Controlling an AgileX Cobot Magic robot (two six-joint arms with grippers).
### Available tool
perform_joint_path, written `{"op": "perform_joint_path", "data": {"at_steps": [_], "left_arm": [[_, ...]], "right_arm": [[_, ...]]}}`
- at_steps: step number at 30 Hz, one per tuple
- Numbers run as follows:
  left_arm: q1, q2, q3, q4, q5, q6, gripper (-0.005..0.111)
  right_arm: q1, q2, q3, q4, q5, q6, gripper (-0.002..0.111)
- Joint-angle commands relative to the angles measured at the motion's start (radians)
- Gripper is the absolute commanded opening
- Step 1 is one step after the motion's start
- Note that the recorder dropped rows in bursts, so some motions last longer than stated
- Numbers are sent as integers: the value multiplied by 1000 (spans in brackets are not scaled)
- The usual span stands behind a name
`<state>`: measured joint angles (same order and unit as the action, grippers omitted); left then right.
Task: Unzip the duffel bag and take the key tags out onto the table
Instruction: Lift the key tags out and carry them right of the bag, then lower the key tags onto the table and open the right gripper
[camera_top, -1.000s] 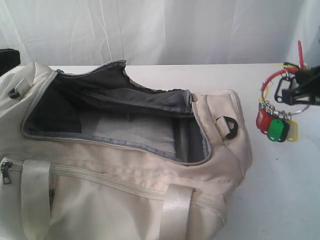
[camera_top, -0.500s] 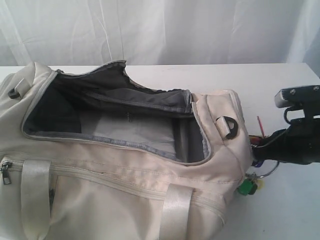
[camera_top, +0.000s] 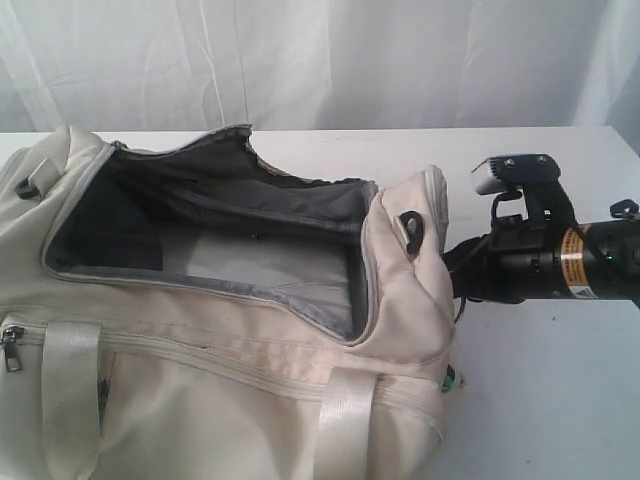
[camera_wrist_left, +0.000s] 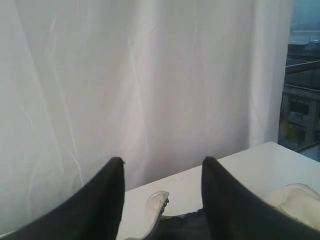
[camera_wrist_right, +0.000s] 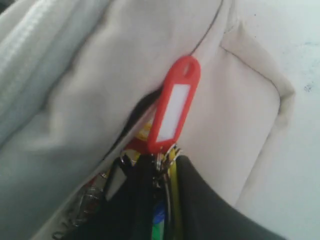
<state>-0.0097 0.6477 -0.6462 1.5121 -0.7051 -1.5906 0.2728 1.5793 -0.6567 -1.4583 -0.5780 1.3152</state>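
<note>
1. Jaws of my right gripper (camera_wrist_right: 161, 200) are pinching together on the metal rings (camera_wrist_right: 162, 159) of the key tags (camera_wrist_right: 167, 150), so I am gripping the bunch.
2. The red tag (camera_wrist_right: 175, 105) is sticking up out of the bunch and lying flat against the cream end wall of the duffel bag (camera_wrist_right: 100, 75), on its outside; yellow and green bits are showing between my fingers.
3. From the exterior camera, my right arm (camera_top: 540, 265) is pressing into that end of the bag, and the fabric is buckling inward and hiding the gripper. A sliver of green tag (camera_top: 449, 380) is peeking out below the bag's corner.
4. The bag is lying on the table (camera_top: 560, 400) with its top zipper undone. The main compartment is gaping and showing its grey lining (camera_top: 250, 265).
5. My left gripper (camera_wrist_left: 162, 160) is holding its jaws apart with nothing between them, facing the white curtain (camera_wrist_left: 125, 75).
</note>
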Motion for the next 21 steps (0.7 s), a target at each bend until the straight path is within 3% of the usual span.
{"op": "perform_joint_path", "data": {"at_steps": [1, 10, 21], "left_arm": [[-2, -9, 4, -1, -29, -10, 52], [-2, -9, 4, 7, -45, -36, 51], [-2, -9, 4, 15, -43, -36, 51]], "right_arm": [[51, 14, -32, 22, -28, -11, 0], [199, 107, -107, 26, -50, -11, 0], [256, 139, -198, 30, -55, -11, 0]]}}
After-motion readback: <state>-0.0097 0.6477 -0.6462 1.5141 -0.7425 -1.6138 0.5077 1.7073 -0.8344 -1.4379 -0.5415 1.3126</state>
